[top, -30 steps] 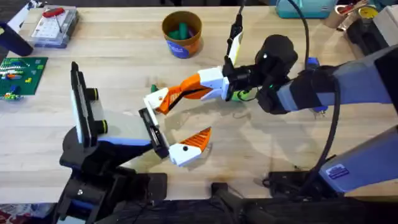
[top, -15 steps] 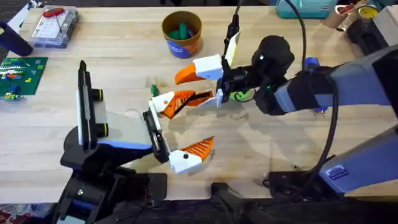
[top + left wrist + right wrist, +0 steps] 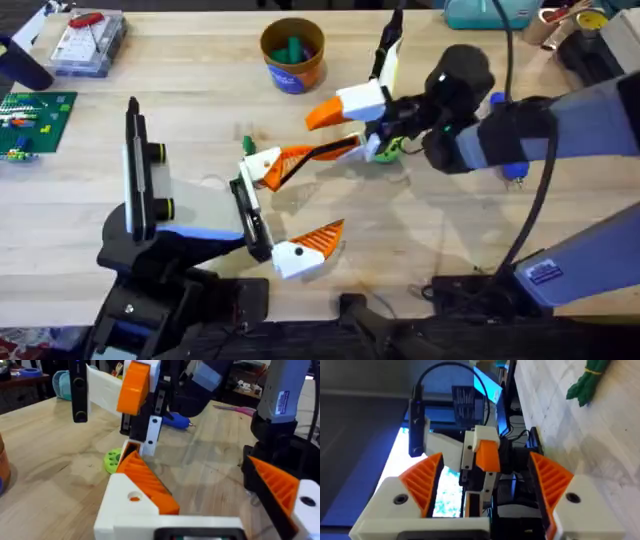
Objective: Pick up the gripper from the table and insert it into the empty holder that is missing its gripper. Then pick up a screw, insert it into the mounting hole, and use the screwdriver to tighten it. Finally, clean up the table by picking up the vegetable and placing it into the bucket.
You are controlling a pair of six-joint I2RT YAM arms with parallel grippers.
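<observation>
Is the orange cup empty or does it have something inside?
Not empty. The bucket stands upright on the table with something green inside it.

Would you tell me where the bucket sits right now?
In the overhead view, the bucket stands at the table's far edge, slightly left of centre, beyond the right tool, with a green item inside.

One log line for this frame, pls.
step: gripper insertion | left gripper: open | right gripper: open, beside holder | gripper: at holder, not clamped | screwdriver: on table
</observation>
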